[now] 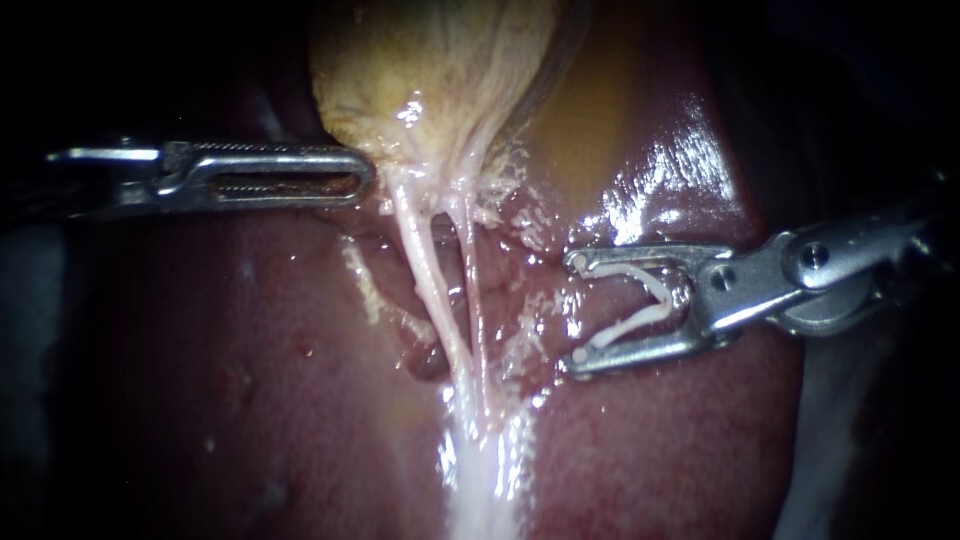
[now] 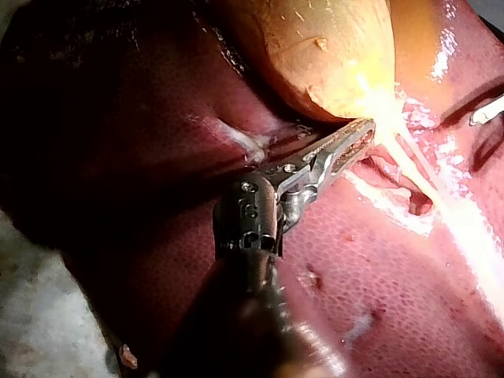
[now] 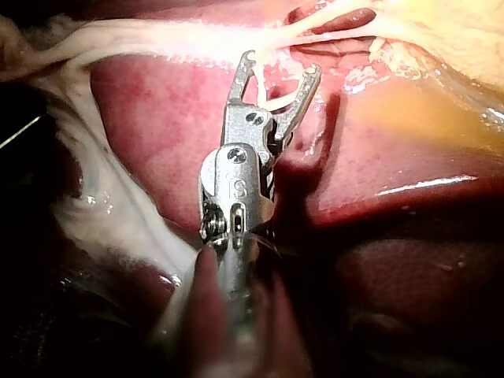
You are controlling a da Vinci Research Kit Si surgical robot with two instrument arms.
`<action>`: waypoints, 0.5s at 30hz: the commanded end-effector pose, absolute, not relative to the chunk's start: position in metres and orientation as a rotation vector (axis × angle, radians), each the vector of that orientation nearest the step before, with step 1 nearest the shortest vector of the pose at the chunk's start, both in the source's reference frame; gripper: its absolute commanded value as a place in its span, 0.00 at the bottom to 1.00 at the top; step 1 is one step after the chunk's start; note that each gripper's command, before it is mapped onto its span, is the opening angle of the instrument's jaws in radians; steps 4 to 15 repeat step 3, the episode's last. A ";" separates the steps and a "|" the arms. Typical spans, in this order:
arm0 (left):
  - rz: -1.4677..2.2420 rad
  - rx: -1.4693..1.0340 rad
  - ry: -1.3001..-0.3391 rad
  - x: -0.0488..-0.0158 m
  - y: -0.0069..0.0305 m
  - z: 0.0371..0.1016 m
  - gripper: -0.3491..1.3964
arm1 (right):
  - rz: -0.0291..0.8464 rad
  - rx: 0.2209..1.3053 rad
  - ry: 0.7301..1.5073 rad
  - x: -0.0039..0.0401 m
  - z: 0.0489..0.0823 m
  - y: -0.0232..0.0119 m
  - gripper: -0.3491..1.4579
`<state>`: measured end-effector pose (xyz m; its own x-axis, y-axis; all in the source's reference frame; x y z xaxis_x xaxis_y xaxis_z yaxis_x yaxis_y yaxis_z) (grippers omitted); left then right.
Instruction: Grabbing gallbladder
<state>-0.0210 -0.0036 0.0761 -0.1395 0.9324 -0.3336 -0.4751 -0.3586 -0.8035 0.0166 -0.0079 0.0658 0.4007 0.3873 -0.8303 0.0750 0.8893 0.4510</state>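
Observation:
The yellowish gallbladder [image 1: 430,70] hangs at the top centre, narrowing into two pale tubes [image 1: 425,260] that run down over the liver [image 1: 250,380]. My left instrument [image 1: 365,180] lies level, jaws shut and holding nothing, its tip against the gallbladder's lower left edge. In the left wrist view the same tip [image 2: 366,132] rests just under the gallbladder [image 2: 331,47]. My right instrument [image 1: 575,310] sits to the right of the tubes, apart from them. Its jaws stand wide and carry a white V-shaped clip [image 1: 640,300]. The right wrist view shows these jaws [image 3: 276,63] and the clip [image 3: 268,98] just short of the tubes.
Wet, glistening liver surface [image 1: 680,170] rises behind the right instrument. Frayed whitish tissue [image 1: 520,340] lies beside the tubes. A broad white band [image 1: 480,480] continues from the tubes toward the lower edge. Darkness surrounds both sides of the field.

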 end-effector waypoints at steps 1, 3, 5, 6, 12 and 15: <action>1.708 -1.031 -0.648 -0.0211 -0.0036 0.0762 0.00 | 0.207 0.459 1.152 0.0166 0.0658 -0.0079 0.47; 1.708 -1.031 -0.648 -0.0211 -0.0036 0.0762 0.00 | 0.207 0.458 1.152 0.0167 0.0658 -0.0079 0.47; 1.708 -1.031 -0.648 -0.0211 -0.0036 0.0762 0.00 | 0.207 0.458 1.152 0.0167 0.0658 -0.0079 0.47; 1.708 -1.031 -0.648 -0.0211 -0.0036 0.0762 0.00 | 0.207 0.458 1.152 0.0167 0.0658 -0.0079 0.47; 1.708 -1.031 -0.648 -0.0211 -0.0036 0.0762 0.00 | 0.207 0.458 1.152 0.0167 0.0658 -0.0079 0.47; 1.708 -1.031 -0.648 -0.0211 -0.0036 0.0762 0.00 | 0.207 0.458 1.152 0.0167 0.0658 -0.0079 0.47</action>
